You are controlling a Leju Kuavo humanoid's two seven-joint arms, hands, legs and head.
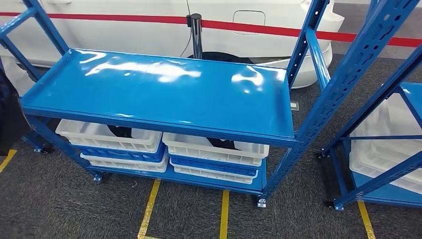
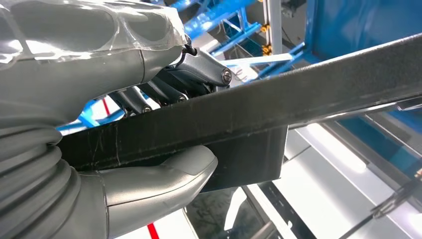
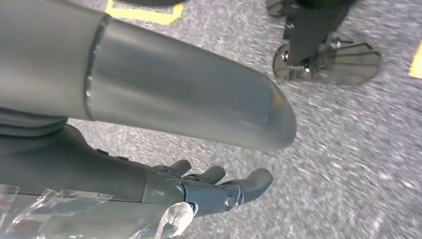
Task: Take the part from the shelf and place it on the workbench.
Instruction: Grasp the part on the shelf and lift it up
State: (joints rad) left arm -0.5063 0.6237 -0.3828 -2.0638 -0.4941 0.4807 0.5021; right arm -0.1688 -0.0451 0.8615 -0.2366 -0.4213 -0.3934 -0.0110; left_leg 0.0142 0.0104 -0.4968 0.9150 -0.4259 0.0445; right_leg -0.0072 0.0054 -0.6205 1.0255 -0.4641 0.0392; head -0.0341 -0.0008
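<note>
My left hand (image 2: 89, 84) grips a long black smooth part (image 2: 308, 89), with the thumb under it and the darker fingers (image 2: 199, 69) over its top edge. The part runs out well past the hand, and a short black tab (image 2: 249, 159) hangs from it. In the head view a blue shelf rack (image 1: 159, 84) has a bare glossy upper shelf. White trays (image 1: 109, 137) on its lower level hold dark parts (image 1: 221, 143). My right hand (image 3: 209, 186) hangs over grey carpet, its fingers loosely extended and holding nothing.
A second blue rack (image 1: 378, 99) with white trays stands at the right. Behind the racks are a white car (image 1: 149, 25) and a silver post (image 1: 195, 30). Yellow lines (image 1: 149, 209) mark the grey carpet in front.
</note>
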